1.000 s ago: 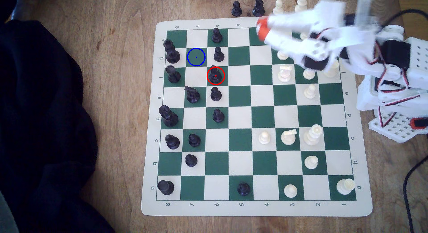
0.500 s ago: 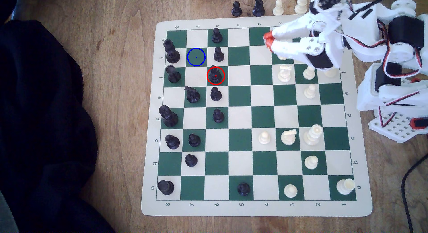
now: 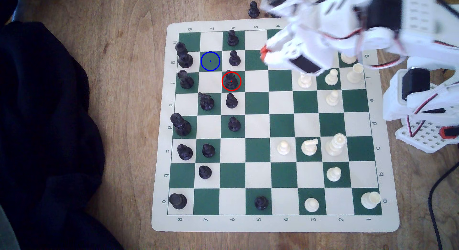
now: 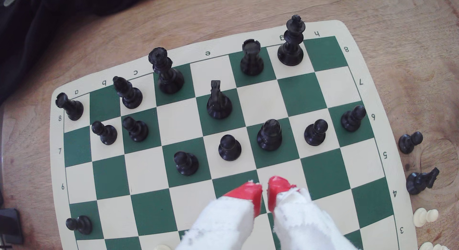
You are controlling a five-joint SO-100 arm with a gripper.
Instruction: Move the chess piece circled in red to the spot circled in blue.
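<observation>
The chess piece circled in red (image 3: 231,81) is a black bishop-like piece standing upright on a dark green square; it also shows in the wrist view (image 4: 269,134). The spot circled in blue (image 3: 210,61) is a bare green square, diagonally one step from it towards the exterior view's upper left. My gripper (image 3: 263,54) (image 4: 265,193) hovers about one and a half squares to the exterior view's right of the circled piece. Its red fingertips (image 4: 250,191) are shut with nothing between them.
Black pawns (image 3: 234,59) (image 3: 231,101) flank the circled piece. A black king (image 3: 183,56), rook (image 3: 185,80) and knight (image 3: 206,101) stand near the blue spot. White pieces (image 3: 331,77) lie under the arm. A dark cloth (image 3: 44,130) lies left of the board (image 3: 159,165).
The arm has swung from the board's upper right corner towards the exterior view's left and lower, bringing the shut fingertips closer to the circled piece. No chess piece has moved.
</observation>
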